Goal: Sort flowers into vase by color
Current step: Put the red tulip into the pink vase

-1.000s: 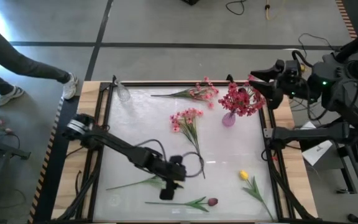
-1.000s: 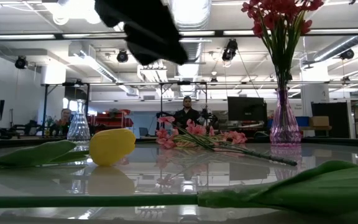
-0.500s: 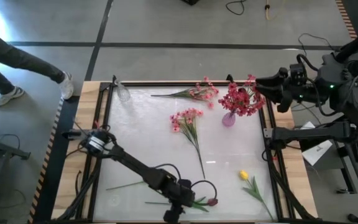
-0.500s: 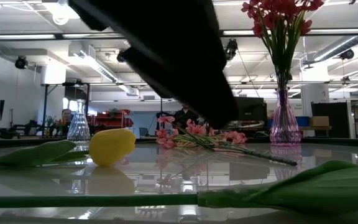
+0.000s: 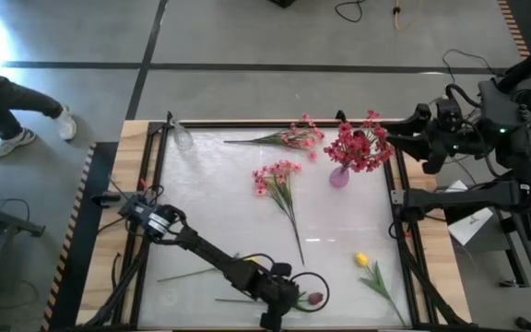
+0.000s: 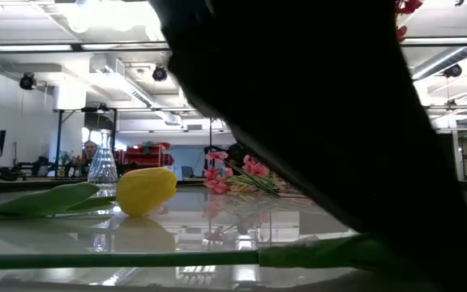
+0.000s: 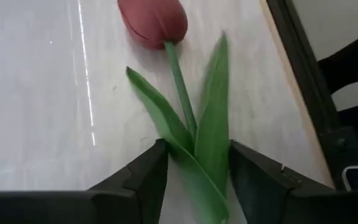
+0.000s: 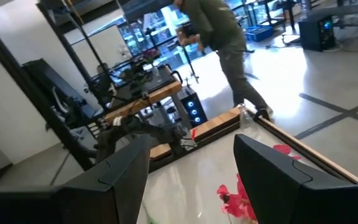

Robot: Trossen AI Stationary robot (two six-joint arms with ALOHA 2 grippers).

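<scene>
- Surface (image 5: 219,212): white, dark-framed, flowers scattered on it.
- Left arm (image 5: 192,244): reaches across the near side of the surface; in the low view it blocks most of the right half.
- Right arm (image 5: 487,129): waits off the far right edge, beside the pink vase.
- Person (image 5: 7,101): on the floor, off the far left corner.
- Pink vase (image 5: 338,175): far right, upright, red sprays (image 5: 358,146) in it.
- Pink spray (image 5: 277,177): lies mid-surface, left of the pink vase.
- Second pink spray (image 5: 293,136): lies along the far edge.
- Clear vase (image 5: 182,136): far left corner, nothing in it.
- Left gripper (image 7: 194,163): low at the near edge, fingers (image 7: 145,177) apart, straddling the maroon tulip's leaves and stem; grip not closed.
- Right gripper (image 8: 191,168): fingers apart, holding nothing.
- Maroon tulip (image 7: 154,22): lies flat at the near edge, bud just ahead of the left gripper.
- Yellow tulip (image 5: 362,261): lies near right, well apart from the maroon tulip.
</scene>
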